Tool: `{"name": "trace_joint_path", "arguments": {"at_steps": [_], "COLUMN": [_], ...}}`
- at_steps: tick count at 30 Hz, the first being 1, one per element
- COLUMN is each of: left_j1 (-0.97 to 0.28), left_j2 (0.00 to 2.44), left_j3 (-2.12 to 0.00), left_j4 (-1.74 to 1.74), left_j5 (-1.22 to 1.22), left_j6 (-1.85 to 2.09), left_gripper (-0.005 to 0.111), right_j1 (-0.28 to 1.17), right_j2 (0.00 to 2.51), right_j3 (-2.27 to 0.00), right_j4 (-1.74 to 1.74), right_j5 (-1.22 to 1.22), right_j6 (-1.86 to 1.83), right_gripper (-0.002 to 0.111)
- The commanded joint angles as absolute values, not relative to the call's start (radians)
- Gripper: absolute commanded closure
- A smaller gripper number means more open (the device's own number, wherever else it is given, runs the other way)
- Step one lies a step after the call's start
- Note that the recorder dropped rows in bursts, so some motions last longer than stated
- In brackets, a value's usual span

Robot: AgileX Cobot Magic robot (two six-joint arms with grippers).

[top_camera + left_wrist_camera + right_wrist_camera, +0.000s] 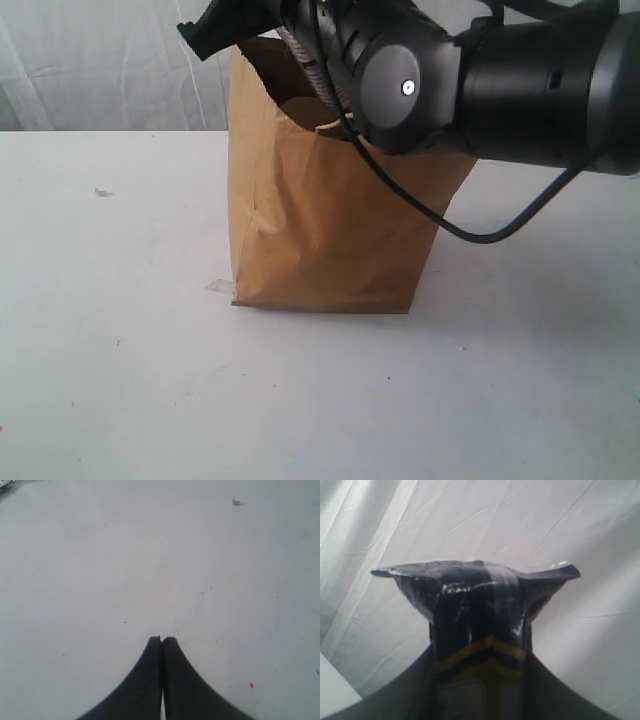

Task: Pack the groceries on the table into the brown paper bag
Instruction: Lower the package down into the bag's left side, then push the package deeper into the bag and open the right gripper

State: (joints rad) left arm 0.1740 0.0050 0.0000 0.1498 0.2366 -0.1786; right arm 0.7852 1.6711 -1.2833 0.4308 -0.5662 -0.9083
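One brown paper bag (330,230), standing open on the white table (120,380). One long dark-blue packet (475,605), pinched tight in the right gripper (480,650), up by the bag's top. Over the table, left gripper (161,641) squeezed shut. Behind, wrinkly white cloth (470,520).

Open room over the table (110,380) left of the brown paper bag (320,240); right arm (540,80) across its mouth.

White backdrop (100,60) (wrinkled) at rear; sm. grey scrap (100,192).

White wrinkled fabric backdrop (100,60) behind scene; folds and creases visible; soft, even light.
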Motion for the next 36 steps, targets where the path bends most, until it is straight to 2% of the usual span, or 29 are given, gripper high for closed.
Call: {"name": "trace_joint_path", "arguments": {"at_steps": [1, 6, 17, 24, 30, 36], "left_j1": [0.167, 0.167, 0.167, 0.167, 0.167, 0.167], "left_j2": [0.000, 0.000, 0.000, 0.000, 0.000, 0.000], "left_j3": [0.000, 0.000, 0.000, 0.000, 0.000, 0.000], "left_j4": [0.150, 0.150, 0.150, 0.150, 0.150, 0.150], "left_j5": [0.232, 0.232, 0.232, 0.232, 0.232, 0.232], "left_j6": [-0.179, -0.179, -0.179, -0.179, -0.179, -0.179], "left_gripper": [0.107, 0.107, 0.107, 0.107, 0.107, 0.107], "right_j1": [0.777, 0.777, 0.777, 0.777, 0.767, 0.754], "right_j2": [1.668, 1.668, 1.668, 1.668, 1.668, 1.668], "right_j3": [-1.283, -1.283, -1.283, -1.283, -1.308, -1.318], "right_j4": [0.447, 0.447, 0.432, 0.426, 0.136, 0.079], "right_j5": [-0.737, -0.916, -0.994, -1.010, -1.068, -1.070], "right_j6": [-0.838, -0.602, -0.297, -0.279, -0.093, -0.179], "right_gripper": [0.097, 0.097, 0.103, 0.103, 0.108, 0.108]}}
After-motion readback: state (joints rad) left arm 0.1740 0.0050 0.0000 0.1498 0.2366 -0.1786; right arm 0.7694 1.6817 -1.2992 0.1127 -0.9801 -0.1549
